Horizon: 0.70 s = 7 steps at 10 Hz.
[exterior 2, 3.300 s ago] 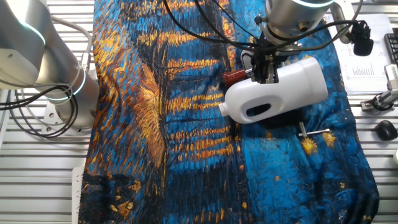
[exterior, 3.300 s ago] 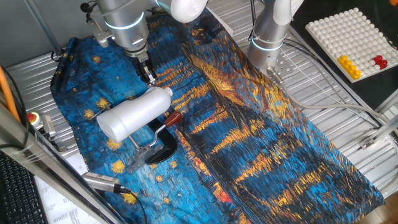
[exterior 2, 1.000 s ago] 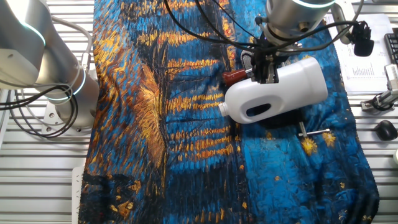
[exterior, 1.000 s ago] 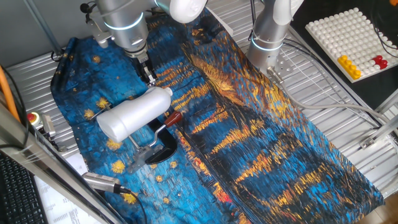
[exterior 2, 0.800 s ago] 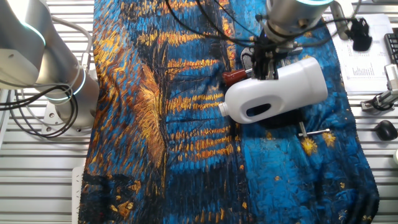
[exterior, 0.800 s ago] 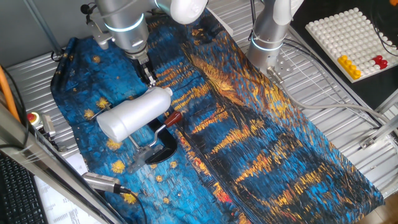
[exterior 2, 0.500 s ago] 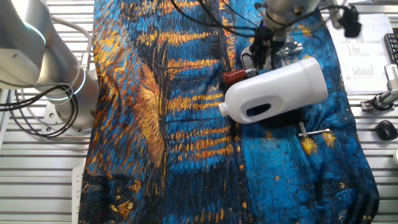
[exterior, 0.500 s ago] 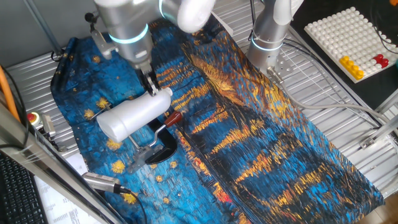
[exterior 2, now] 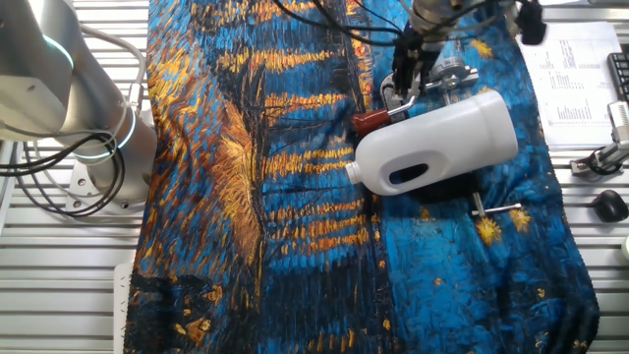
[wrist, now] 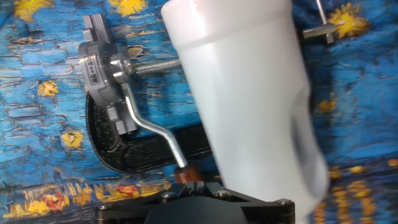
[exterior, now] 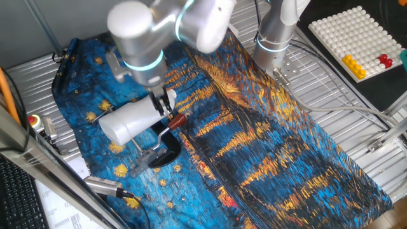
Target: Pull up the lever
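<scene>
One arm works here, and the key relation is gripper to knob. In one fixed view the gripper hangs just above and up-frame of the lever, whose dark-red knob sits at the right end of a slim silver arm running down-left toward a black base. The white cylinder lies just left of the knob, neck under the wrist, so clearance on that side is tight. Finger gap is not readable here. In the other fixed view the lever shows its red knob poking out left of the cylinder and its silver arm running up-right; the gripper is up-frame and slightly right of it, near but apparently not on it, and its opening is lost in cables. In the hand view the lever runs from a silver clamp block diagonally down-right to the knob at the bottom edge, right at the gripper housing; the cylinder fills the right half, blurred. I cannot make out the fingertips, so I cannot tell the jaw width. My read: knob is close below the fingers, long axis roughly diagonal to the camera, nothing held yet. Next move needs a short drop onto the knob without clipping the cylinder.
</scene>
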Motion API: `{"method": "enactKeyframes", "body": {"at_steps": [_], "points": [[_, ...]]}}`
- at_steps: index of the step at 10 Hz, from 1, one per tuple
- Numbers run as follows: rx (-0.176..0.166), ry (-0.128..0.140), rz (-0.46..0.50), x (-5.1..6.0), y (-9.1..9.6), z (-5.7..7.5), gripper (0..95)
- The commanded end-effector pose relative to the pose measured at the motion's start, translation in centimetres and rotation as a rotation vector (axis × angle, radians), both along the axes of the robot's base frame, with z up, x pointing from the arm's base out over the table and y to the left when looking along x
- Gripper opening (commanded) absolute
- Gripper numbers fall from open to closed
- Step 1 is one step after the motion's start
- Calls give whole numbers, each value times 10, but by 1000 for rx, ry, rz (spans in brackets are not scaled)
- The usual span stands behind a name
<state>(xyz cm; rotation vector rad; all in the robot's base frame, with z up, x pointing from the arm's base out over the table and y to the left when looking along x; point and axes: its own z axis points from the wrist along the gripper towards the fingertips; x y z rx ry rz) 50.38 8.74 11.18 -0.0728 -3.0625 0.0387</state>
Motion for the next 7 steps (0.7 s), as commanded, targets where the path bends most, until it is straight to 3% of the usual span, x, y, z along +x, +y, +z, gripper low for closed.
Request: {"method": "enactKeyframes", "body": {"at_steps": [1, 4, 7], "points": [[-3, -2, -10, 0, 0, -12, 0], [-14, -12, 1, 1, 2, -29, 0], [-11, -11, 46, 0, 5, -28, 0]]}}
